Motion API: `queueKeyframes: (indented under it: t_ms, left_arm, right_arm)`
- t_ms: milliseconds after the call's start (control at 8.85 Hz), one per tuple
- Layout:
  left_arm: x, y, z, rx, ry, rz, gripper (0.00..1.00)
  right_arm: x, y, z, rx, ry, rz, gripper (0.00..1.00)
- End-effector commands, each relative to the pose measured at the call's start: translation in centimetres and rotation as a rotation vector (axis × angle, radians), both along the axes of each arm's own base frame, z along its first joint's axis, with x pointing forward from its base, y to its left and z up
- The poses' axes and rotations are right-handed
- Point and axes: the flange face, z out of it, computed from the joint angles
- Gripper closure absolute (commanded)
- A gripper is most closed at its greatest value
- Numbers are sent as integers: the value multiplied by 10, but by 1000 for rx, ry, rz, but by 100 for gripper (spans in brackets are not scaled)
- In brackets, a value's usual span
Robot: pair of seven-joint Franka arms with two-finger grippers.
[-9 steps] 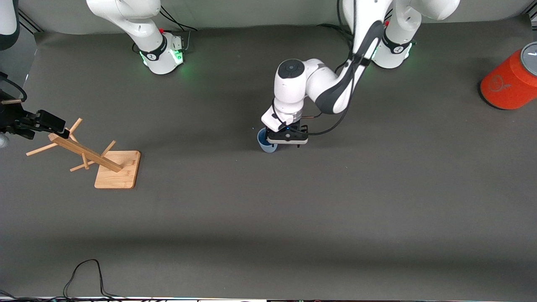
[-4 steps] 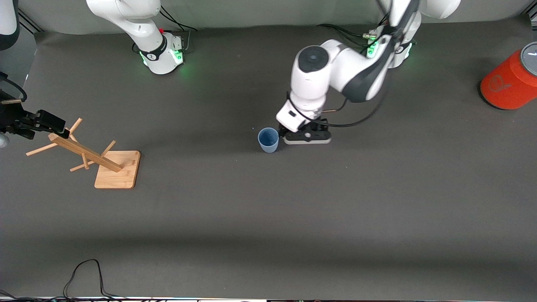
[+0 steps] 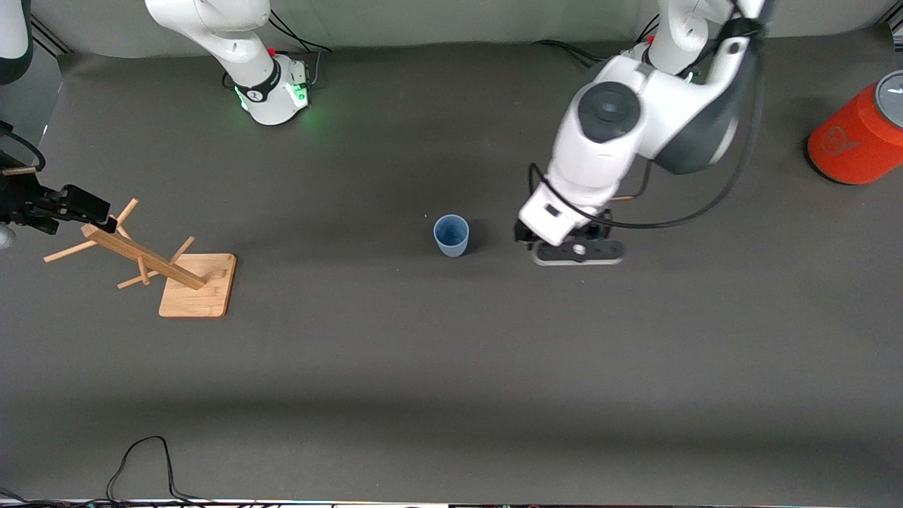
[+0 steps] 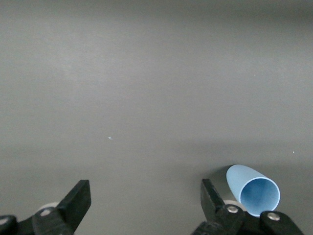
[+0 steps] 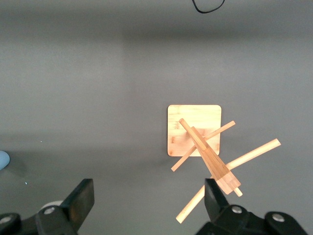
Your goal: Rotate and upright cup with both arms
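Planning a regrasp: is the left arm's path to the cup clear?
Probably yes. The cup stands upright, alone on the mat, beside the open left hand; nothing lies between them. The right hand hangs over the wooden rack.

Dark grey matte table cover (image 3: 451, 353) spread wide, faintly creased; pale wall strip (image 3: 423, 21) along its top edge; black cable (image 3: 141, 466) looped at the near edge; soft even light, green glow pooled on the cloth.
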Motion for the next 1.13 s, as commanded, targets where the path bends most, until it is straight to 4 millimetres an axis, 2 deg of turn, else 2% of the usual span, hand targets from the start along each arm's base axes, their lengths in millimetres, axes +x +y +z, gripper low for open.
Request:
queueKeyframes:
  t_ms: [0, 113, 226, 452, 565, 678, 791, 1017]
  left_arm:
    - [26, 60, 32, -3, 62, -15, 0]
    - [33, 104, 40, 8, 90, -27, 0]
    - [36, 132, 43, 19, 120, -16, 0]
    - [29, 188, 64, 45, 159, -22, 0]
    - [25, 229, 75, 41, 179, -8, 0]
    - [17, 256, 82, 39, 181, -15, 0]
    - [-1, 280, 86, 44, 174, -44, 0]
    - [-45, 305, 85, 66, 123, -23, 0]
  right_arm:
    - [-4, -2, 3, 9, -8, 16, 0]
    - [-5, -3, 3, 10, -4, 15, 0]
    - [-6, -3, 4, 10, -4, 9, 0]
    - [-9, -4, 1, 12, 25, 3, 0]
    - [-9, -4, -1, 11, 38, 2, 0]
    - [-6, -5, -4, 8, 41, 2, 0]
    - [-5, -6, -7, 8, 46, 0, 0]
    - [-5, -3, -9, 9, 53, 3, 0]
